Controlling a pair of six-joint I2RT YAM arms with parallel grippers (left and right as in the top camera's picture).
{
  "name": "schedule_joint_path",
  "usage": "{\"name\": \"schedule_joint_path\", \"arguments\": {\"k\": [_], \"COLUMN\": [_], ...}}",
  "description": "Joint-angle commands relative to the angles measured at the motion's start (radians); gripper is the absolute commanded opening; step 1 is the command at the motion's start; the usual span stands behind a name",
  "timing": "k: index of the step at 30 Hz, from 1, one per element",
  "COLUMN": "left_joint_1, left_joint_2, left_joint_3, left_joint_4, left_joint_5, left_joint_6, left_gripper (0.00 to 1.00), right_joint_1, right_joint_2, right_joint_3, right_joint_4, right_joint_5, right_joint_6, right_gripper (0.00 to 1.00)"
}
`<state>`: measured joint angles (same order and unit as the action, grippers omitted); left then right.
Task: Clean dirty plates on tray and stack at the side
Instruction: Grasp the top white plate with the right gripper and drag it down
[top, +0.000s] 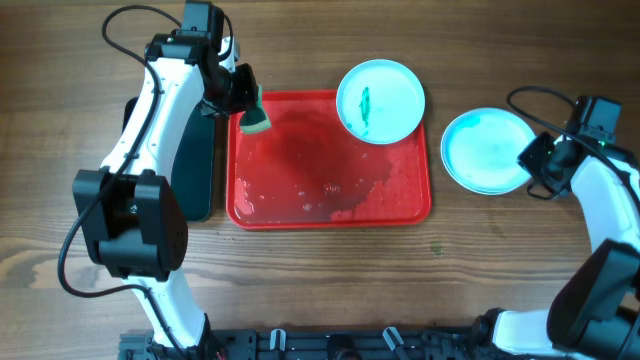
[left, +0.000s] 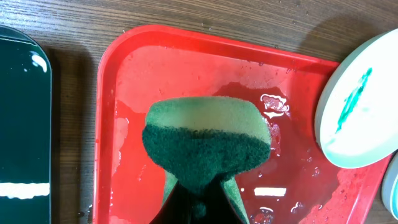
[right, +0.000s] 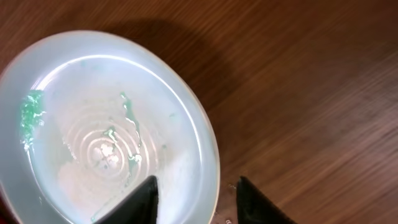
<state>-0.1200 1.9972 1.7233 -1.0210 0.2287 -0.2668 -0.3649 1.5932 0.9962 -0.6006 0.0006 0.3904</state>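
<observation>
Red plastic rectangular tray (top: 300, 150) carries the smeared pale cyan round plate (top: 380, 100) on its far right corner, so the left fingers (left: 186, 200), clamped on the green scouring sponge (left: 205, 140), should cross and wipe it flat and lightly, while the right fingers (right: 143, 199) stand parted at the rim of another cyan plate (top: 487, 150) on the worktop (top: 400, 270).

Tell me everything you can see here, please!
red tray: one, red and wet, middle of the table
first plate: one, pale with a green smear, on the red tray's corner
second plate: one, light blue-green, on the table right of the red tray
dark tray: one, green-black, left of the red tray
sponge: one, green, over the red tray
table: one, brown wood
left gripper: black, holding the sponge
right gripper: black, open at the second plate's edge
</observation>
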Motion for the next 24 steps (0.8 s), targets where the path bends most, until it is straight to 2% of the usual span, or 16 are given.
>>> {"name": "schedule_joint_path", "arguments": {"k": [1,4,7,11,13,20,24], "left_joint_1": [-0.002,-0.002,-0.002,-0.002,-0.002,-0.002,-0.002], "left_joint_2": [0.0,0.0,0.0,0.0,0.0,0.0,0.0], "left_joint_3": [0.008,0.008,0.008,0.008,0.008,0.008,0.008], "left_joint_4": [0.004,0.008,0.01,0.042,0.045,0.037,0.037], "left_joint_5": [-0.014,-0.014,-0.014,-0.021,-0.022,-0.041,-0.041], "left_joint_6": [0.02,0.02,0.02,-0.02,-0.029,-0.029,-0.029], "left_gripper": [0.04,0.04,0.04,0.04,0.04,0.04,0.04], "right_joint_1": [0.01,0.082,0.247,0.439,0.491,0.541,0.542], "right_joint_2": [0.014,-0.019,-0.02,0.063,0.124,0.367,0.409], "right_joint_3": [0.018,0.12,0.156,0.156,0.156,0.156,0.156], "right_joint_4": [0.014,-0.027,0.013,0.089,0.114,0.183,0.211], "right_joint_5": [-0.208,-0.329,-0.349,-0.164,-0.111,-0.168,-0.252], "right_joint_6": [-0.082,-0.099,0.045,0.328,0.385,0.422,0.41], "right_gripper": [0.52,0.55,0.53,0.33,0.29,0.28,0.15]}}
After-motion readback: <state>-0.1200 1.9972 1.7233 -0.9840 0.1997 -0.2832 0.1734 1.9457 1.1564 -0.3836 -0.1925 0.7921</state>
